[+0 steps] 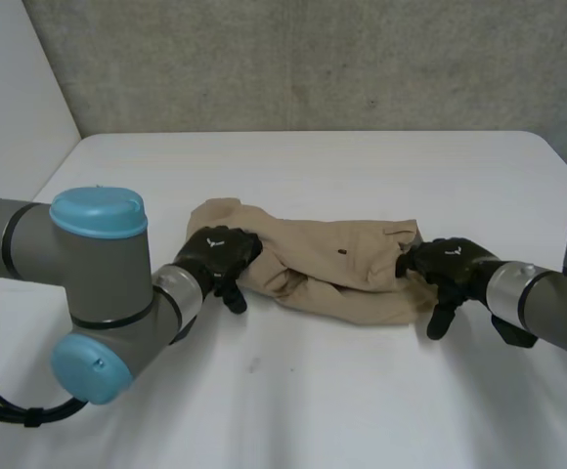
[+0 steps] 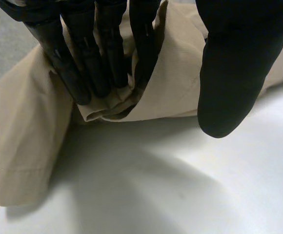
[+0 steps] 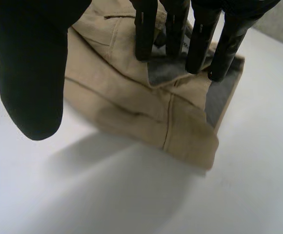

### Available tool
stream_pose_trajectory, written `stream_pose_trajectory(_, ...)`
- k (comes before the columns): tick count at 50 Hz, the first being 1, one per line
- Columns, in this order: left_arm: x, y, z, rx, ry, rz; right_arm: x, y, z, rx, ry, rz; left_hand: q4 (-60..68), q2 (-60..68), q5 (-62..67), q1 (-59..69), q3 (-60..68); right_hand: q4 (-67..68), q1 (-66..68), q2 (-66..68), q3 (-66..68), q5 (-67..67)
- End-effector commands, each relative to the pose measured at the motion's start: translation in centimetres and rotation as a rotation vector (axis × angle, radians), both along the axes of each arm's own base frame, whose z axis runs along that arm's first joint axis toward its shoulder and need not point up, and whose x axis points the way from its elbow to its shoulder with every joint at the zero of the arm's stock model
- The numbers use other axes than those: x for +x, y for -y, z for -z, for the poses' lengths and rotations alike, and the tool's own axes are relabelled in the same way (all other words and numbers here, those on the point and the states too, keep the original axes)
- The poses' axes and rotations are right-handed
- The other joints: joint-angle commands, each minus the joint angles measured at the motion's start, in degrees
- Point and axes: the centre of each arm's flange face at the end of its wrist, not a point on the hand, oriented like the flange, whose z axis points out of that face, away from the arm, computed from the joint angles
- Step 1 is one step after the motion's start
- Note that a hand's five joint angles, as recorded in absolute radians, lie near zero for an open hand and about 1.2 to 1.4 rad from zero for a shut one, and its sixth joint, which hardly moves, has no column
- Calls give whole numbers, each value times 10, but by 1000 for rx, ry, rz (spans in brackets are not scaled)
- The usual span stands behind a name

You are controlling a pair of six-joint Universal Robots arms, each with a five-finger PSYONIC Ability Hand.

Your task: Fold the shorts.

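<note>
Tan shorts [image 1: 342, 269] lie bunched in a long heap across the middle of the white table [image 1: 313, 401]. My left hand [image 1: 217, 256] rests on their left end. In the left wrist view its straight fingers [image 2: 85, 63] press into a fold of the cloth [image 2: 29, 146], and the thumb [image 2: 234, 63] stands apart over the table. My right hand [image 1: 450, 262] is at the right end. Its straight fingertips [image 3: 197, 48] touch the grey lining of the waistband [image 3: 166, 73], with the thumb [image 3: 29, 73] held wide of the shorts [image 3: 131, 107]. Neither hand pinches cloth.
A grey wall [image 1: 313, 59] runs behind the table's far edge and a white panel [image 1: 10, 98] stands at the far left. Bare tabletop [image 2: 180, 185] lies in front of the shorts.
</note>
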Motion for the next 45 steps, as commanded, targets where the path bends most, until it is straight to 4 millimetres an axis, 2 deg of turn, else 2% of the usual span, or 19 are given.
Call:
stream_pose_trajectory(1,-4,7,5,-23,-9,-3,13,9,8,-26,22,-15,33,20,33,14,28,3,7,-3,3,0)
stream_pose_trajectory(7,-7,13,8,-29,-11,-4,17,16,20,-12,14,-17,38,25,38,19,33,18,22,12,18,15)
stream_pose_trajectory(11,-9,17,7,-40,-19,-4,18,19,22,-16,10,-11,86,74,87,68,81,49,53,42,48,46)
stream_pose_trajectory(14,-10,20,4,-50,-25,-4,17,23,23,-32,5,-1,216,203,216,197,210,77,81,70,77,74)
stream_pose_trajectory(17,-12,23,2,-70,-37,-6,16,24,26,-32,-2,12,402,390,403,384,397,121,125,114,120,118)
stream_pose_trajectory(19,-12,25,1,-82,-44,-8,15,26,27,-38,-8,23,480,467,480,461,475,228,232,221,228,225)
stream_pose_trajectory(21,-12,27,-2,-97,-51,-12,15,27,27,-48,-11,32,480,467,480,461,475,356,360,349,355,353)
stream_pose_trajectory(22,-12,26,-3,-98,-53,-13,14,29,26,-63,-14,41,480,467,480,461,475,515,519,508,514,512)
stream_pose_trajectory(23,-12,26,-4,-98,-53,-13,14,32,26,-81,-16,52,480,467,480,461,475,619,623,612,618,616)
stream_pose_trajectory(26,-10,24,-19,-125,-69,-19,12,34,22,-111,-14,71,480,467,480,461,475,620,624,613,619,617)
stream_pose_trajectory(31,-5,16,-63,-211,-125,-30,10,34,-17,-183,57,107,480,467,480,461,475,620,624,613,619,617)
stream_pose_trajectory(38,0,6,-114,-324,-196,-24,9,35,-60,-268,141,134,480,467,480,461,475,620,624,613,619,617)
stream_pose_trajectory(39,2,3,-128,-355,-215,-24,9,35,-74,-299,157,137,480,467,480,461,475,620,624,613,619,617)
stream_pose_trajectory(42,5,-3,-147,-401,-241,-23,9,33,-93,-350,174,135,480,467,480,461,475,620,624,613,619,617)
stream_pose_trajectory(43,7,-6,-157,-425,-255,-25,8,31,-106,-380,190,136,480,467,480,461,475,620,624,613,619,617)
stream_pose_trajectory(45,9,-8,-164,-444,-265,-25,8,29,-120,-416,205,136,480,467,480,461,475,620,624,613,619,617)
